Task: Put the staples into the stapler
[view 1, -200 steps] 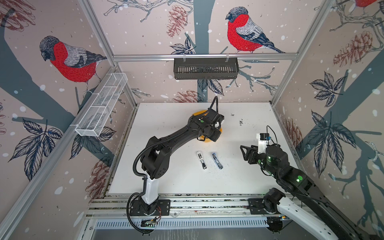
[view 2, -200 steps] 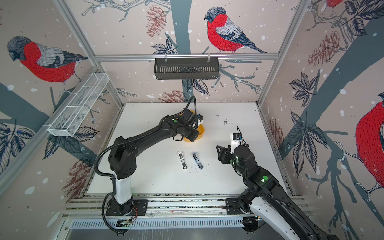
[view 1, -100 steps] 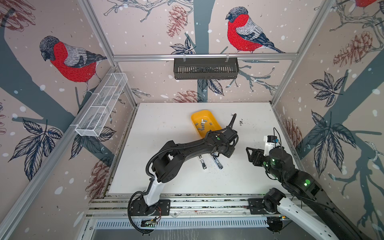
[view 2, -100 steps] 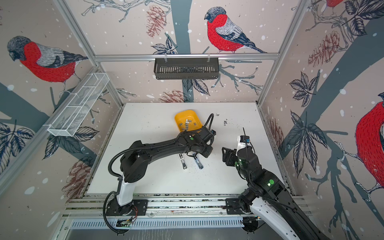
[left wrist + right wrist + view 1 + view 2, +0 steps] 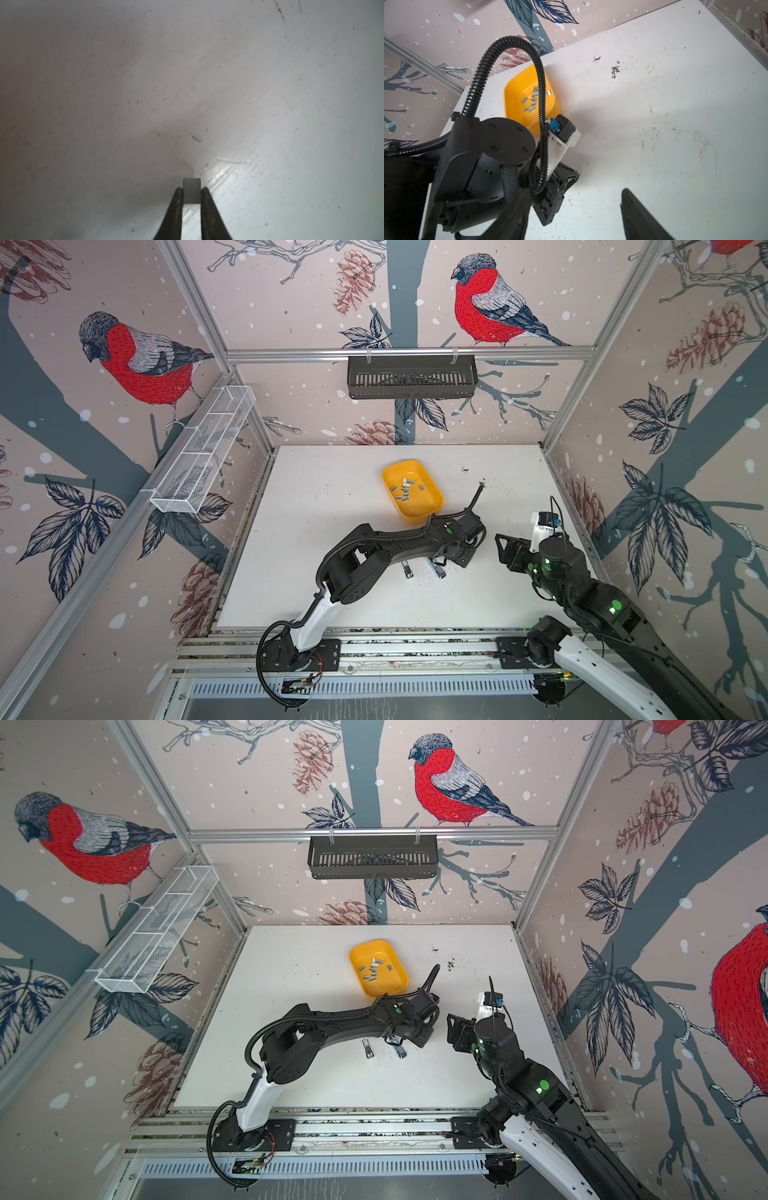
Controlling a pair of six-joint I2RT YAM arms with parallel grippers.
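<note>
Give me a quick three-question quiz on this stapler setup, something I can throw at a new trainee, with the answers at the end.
1. True or false: the left gripper is shut on a staple strip.
2. Where do the loose staples lie? A) in a blue bowl B) in the yellow tray C) in a cardboard box
3. In both top views, how many staplers show on the table, partly under the left arm?

Key: 1 true; 2 B; 3 two.
</note>
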